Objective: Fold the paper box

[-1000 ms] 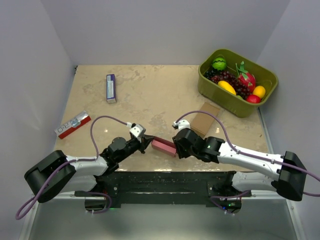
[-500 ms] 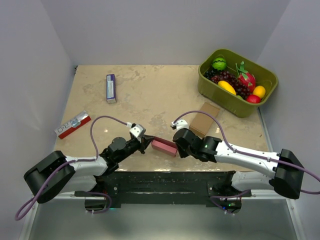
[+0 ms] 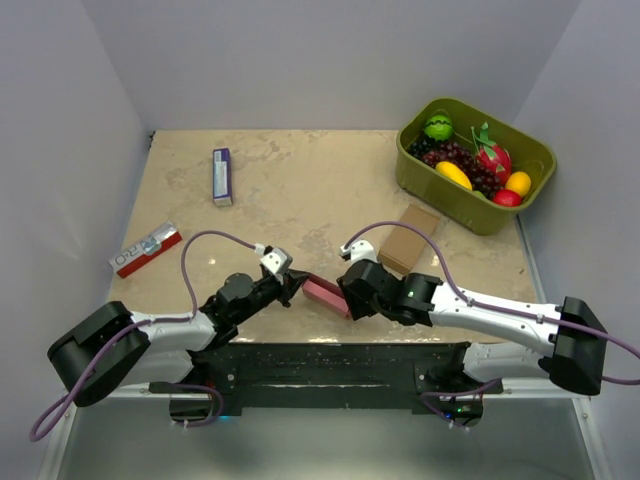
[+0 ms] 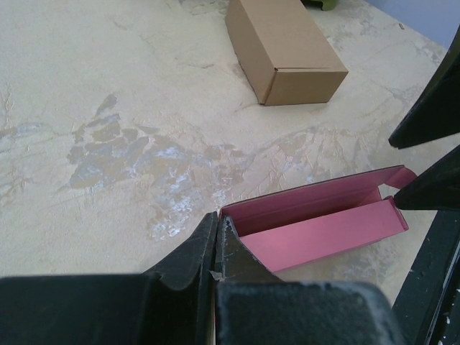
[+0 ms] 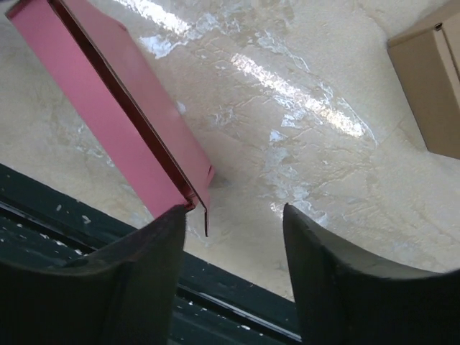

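The paper box (image 3: 326,293) is a small pink packet held up near the table's front edge, its long top open (image 4: 323,219). My left gripper (image 3: 295,285) is shut, its tips (image 4: 215,224) pinched together on the box's left end corner. My right gripper (image 3: 350,290) is open at the box's right end. Its left finger (image 5: 154,248) touches the end of the box (image 5: 122,115), where a small flap hangs down. The flap sticks out between that finger and the right finger (image 5: 316,244).
A brown cardboard box (image 3: 410,238) lies just behind the right arm. A green tub of toy fruit (image 3: 475,165) stands at the back right. A purple-and-white packet (image 3: 222,176) and a red-and-white packet (image 3: 146,249) lie on the left. The black base plate (image 3: 330,362) borders the near edge.
My right gripper has opened wider, up against the box's right end, and the box has turned slightly. The left arm has not moved.
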